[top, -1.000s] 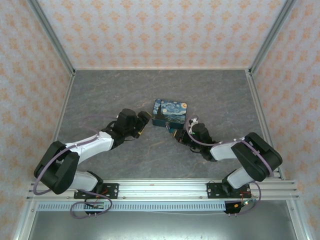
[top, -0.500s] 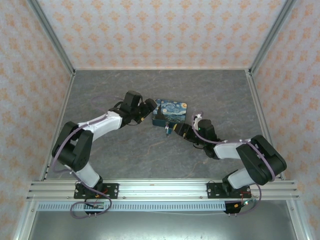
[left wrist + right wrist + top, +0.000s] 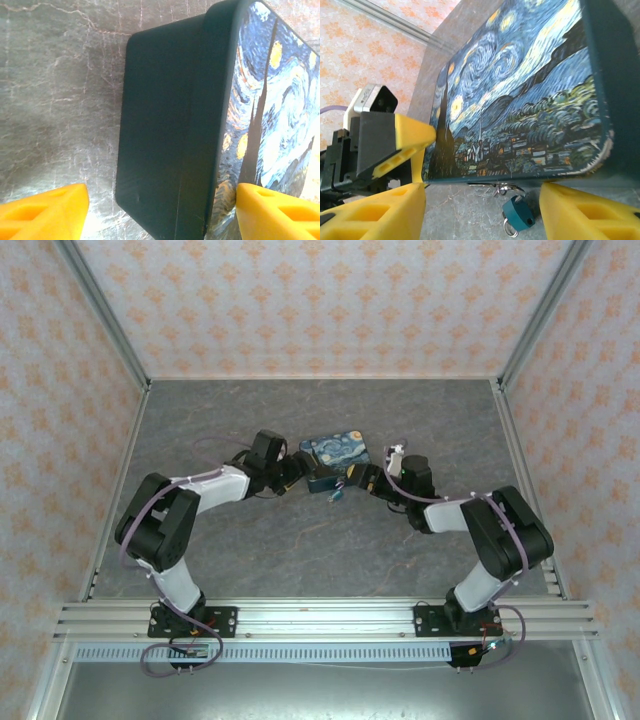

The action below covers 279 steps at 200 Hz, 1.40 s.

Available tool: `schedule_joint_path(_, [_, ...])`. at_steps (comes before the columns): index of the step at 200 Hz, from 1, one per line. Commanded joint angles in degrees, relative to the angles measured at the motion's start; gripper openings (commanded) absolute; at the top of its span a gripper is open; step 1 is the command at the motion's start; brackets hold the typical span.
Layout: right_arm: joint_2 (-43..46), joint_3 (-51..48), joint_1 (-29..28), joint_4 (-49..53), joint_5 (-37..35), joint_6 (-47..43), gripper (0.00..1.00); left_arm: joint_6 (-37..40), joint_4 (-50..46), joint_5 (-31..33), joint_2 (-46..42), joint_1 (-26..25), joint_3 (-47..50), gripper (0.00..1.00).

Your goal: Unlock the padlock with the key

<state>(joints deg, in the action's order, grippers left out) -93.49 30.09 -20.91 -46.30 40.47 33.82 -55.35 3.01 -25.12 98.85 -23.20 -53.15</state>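
The padlock [image 3: 519, 212] is a tiny teal lock hanging from the metal hasp [image 3: 502, 189] on the front of the painted tin box [image 3: 520, 85], with a small metal ring [image 3: 509, 230] at its lower end. I cannot make out a key. My right gripper [image 3: 482, 215] is open, and its yellow fingers [image 3: 370, 215] stand either side of the lock without touching it. My left gripper [image 3: 160, 220] is open around the end of the box [image 3: 170, 125], one finger on each side. From above, the padlock [image 3: 335, 494] lies between the left gripper [image 3: 293, 472] and the right gripper [image 3: 362, 480].
The tin box [image 3: 335, 460] sits mid-table on the grey stone-patterned surface [image 3: 300, 540]. Patterned walls [image 3: 320, 300] and metal frame posts close the cell at the back and sides. The left gripper's yellow finger [image 3: 410, 137] shows at the box's far corner in the right wrist view.
The left gripper has moved down and in to the box's left end. The right gripper has moved up to the box's front by the padlock. The box has turned slightly.
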Motion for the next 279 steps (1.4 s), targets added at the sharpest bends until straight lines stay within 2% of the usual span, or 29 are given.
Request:
schedule_joint_path(1, [-0.01,-0.47,0.33,-5.87,2.35,-3.36,0.62,-0.38,-3.76,1.29,-0.1,0.09,4.97,0.75])
schedule_joint_path(69, [2.4,-7.72,0.07,-8.57,5.07,-4.93,0.79,-2.02,-2.38,1.99,-0.25,-0.28,5.72,0.75])
schedule_joint_path(224, [-16.23,0.56,-5.64,-21.25,5.56,-0.25,0.71,-3.18,-1.42,1.96,-0.23,-0.71,5.72,0.75])
schedule_joint_path(279, [-17.36,0.76,-5.69,-25.23,6.56,2.19,0.68,-3.41,-1.25,1.83,-0.26,-0.88,5.88,0.75])
